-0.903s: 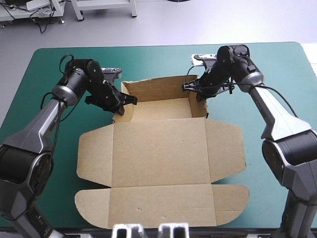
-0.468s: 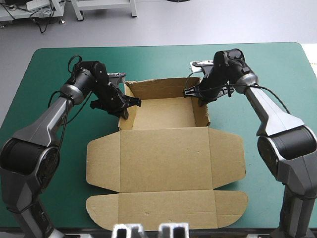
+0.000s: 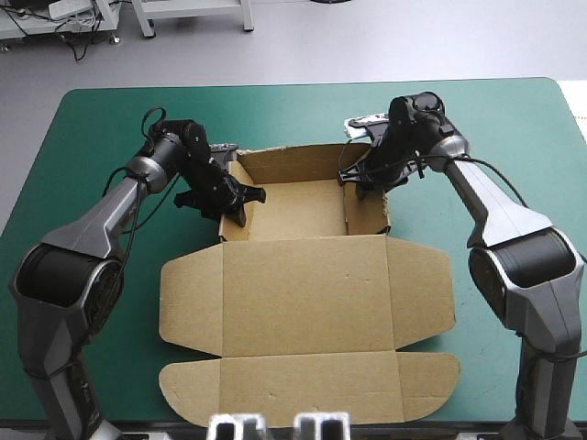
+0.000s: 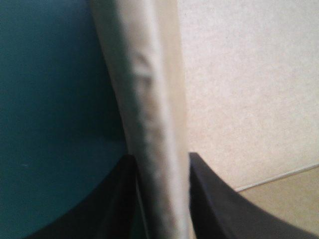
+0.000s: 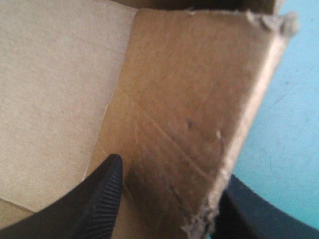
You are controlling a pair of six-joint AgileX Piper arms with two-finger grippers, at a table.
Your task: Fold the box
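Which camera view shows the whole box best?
The high view: the box shows entire, far walls raised, lid flat. Each wrist view shows only one wall, between the open fingers of the left gripper or the right gripper.

no text, label or number can be read (the box [image 3: 307, 298] is plain brown board).
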